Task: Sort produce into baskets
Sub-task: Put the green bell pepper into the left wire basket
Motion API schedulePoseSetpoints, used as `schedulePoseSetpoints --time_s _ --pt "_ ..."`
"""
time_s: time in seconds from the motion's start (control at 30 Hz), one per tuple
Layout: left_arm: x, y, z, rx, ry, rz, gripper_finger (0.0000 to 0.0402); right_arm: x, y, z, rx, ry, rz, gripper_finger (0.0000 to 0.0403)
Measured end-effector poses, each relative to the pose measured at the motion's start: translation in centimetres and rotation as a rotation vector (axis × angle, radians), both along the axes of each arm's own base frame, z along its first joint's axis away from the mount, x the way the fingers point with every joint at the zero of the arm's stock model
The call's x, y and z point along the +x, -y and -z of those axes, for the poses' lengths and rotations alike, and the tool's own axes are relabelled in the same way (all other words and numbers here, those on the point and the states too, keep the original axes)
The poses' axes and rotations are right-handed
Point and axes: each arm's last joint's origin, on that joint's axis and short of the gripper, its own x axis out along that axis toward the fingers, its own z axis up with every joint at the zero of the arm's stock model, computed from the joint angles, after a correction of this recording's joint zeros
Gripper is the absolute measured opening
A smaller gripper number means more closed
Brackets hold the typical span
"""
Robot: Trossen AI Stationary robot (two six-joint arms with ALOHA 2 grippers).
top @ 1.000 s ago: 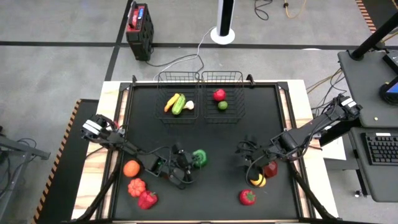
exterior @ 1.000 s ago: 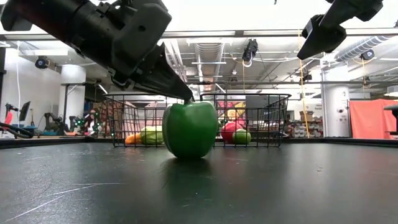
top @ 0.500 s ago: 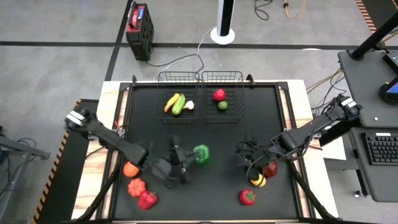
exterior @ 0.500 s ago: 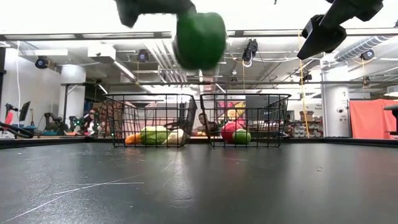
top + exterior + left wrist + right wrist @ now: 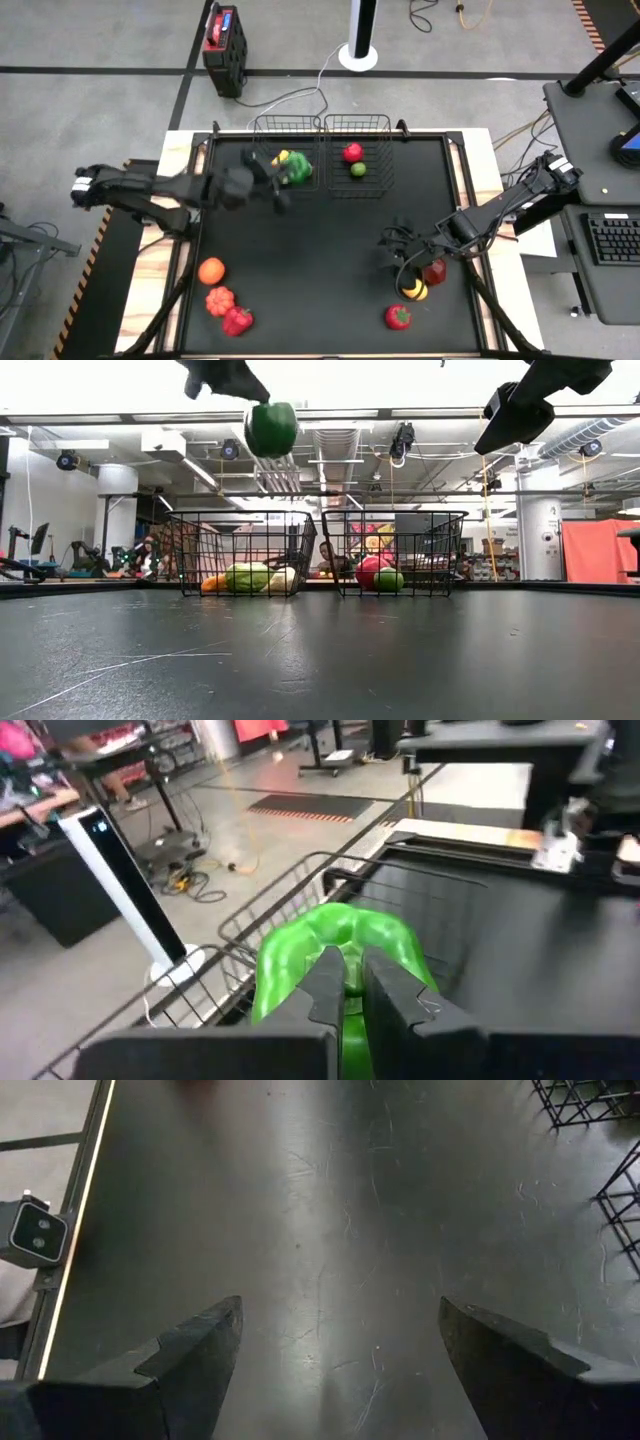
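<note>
My left gripper (image 5: 345, 982) pinches a green pepper (image 5: 297, 168) by its stem, hanging directly above the left basket (image 5: 262, 127); I judge a drop is next. My right gripper (image 5: 400, 250) waits wide open, well above the table (image 5: 330, 300) near a lemon (image 5: 414, 291). I count two baskets; the right basket (image 5: 382, 125) holds two pieces. Six pieces lie loose: three by each arm.
</note>
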Motion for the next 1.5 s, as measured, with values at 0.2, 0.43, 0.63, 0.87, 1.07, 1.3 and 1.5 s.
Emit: schedulePoseSetpoints --time_s 0.2,0.43,0.63,0.87,1.07,1.3,1.5 --pt "-0.3 -7.9 1.0 -0.117 -0.016 -0.062 0.0001 0.0 0.0 0.0 -0.004 0.001 0.001 0.0327" --pt "-0.4 -15.5 4.4 -0.282 -0.064 -0.18 0.0001 0.0 0.1 0.0 -0.027 0.009 0.006 0.0327" --pt "1.6 -18.2 5.6 -0.29 -0.127 -0.124 0.0001 0.0 0.1 0.0 -0.032 0.009 0.006 0.0327" --pt "3.9 -20.2 6.6 -0.28 -0.183 -0.149 0.0001 0.0 0.1 0.0 -0.033 0.01 0.009 0.0327" --pt "4.5 -21.1 8.1 -0.315 -0.208 -0.19 0.0001 0.1 0.2 0.0 -0.033 0.013 0.017 0.0327" --pt "4.3 -21.3 10.3 -0.366 -0.242 -0.222 0.0001 0.1 0.2 0.0 -0.046 0.019 0.03 0.0327" --pt "4.8 -21.7 10.7 -0.358 -0.206 -0.226 0.0001 0.1 0.3 -0.1 -0.058 0.028 0.042 0.0327"
